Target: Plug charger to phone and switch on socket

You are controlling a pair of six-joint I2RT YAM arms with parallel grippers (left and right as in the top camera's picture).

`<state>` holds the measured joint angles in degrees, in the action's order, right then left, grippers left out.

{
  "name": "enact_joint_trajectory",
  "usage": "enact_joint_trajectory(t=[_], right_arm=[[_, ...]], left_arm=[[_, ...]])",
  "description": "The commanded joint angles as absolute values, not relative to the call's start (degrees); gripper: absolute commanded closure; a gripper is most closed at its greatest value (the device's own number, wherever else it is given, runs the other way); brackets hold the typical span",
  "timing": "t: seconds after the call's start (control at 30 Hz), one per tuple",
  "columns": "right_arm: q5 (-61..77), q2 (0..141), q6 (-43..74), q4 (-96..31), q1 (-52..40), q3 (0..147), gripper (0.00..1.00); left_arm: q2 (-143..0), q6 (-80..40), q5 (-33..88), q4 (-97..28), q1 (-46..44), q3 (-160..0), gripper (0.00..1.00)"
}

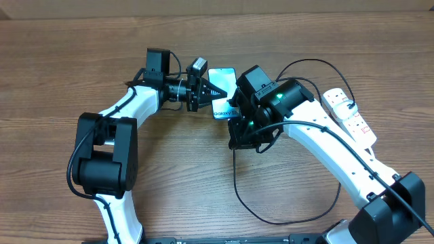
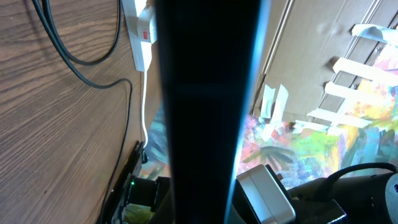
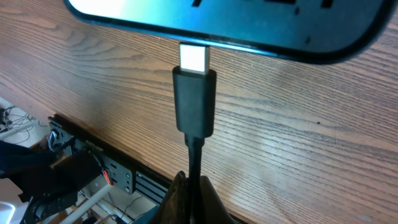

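The phone (image 1: 222,90), lit light blue with dark text, is held off the table by my left gripper (image 1: 203,91), which is shut on it. In the left wrist view the phone (image 2: 208,106) fills the middle as a dark slab. My right gripper (image 3: 198,183) is shut on the black charger cable just behind its connector (image 3: 194,102). The connector's silver tip (image 3: 193,57) touches the phone's lower edge (image 3: 249,18); how deep it sits I cannot tell. The cable (image 1: 271,213) loops over the table in front. The white socket strip (image 1: 349,115) lies at the right.
The socket's white cord and red-marked end show in the left wrist view (image 2: 142,37), with black cable loops (image 2: 81,56) on the wood. The right arm (image 1: 325,149) crosses between the phone and the socket.
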<state>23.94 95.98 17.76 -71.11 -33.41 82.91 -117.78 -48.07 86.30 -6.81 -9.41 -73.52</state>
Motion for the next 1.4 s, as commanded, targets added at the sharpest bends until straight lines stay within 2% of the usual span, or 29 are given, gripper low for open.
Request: enact_joint_trajectory(t=[0.0,1.37], right_arm=[[23.64,96.25,17.85,-70.74,-33.36,84.51,0.96],[25.56,96.25,17.85,-70.54,-33.36,84.51,0.96]], left_arm=[[-117.73,-49.52,87.64,-6.59,-9.52,-73.67,0.96],[-117.73,-50.15,88.16,-6.55,-9.39,-73.67,0.96]])
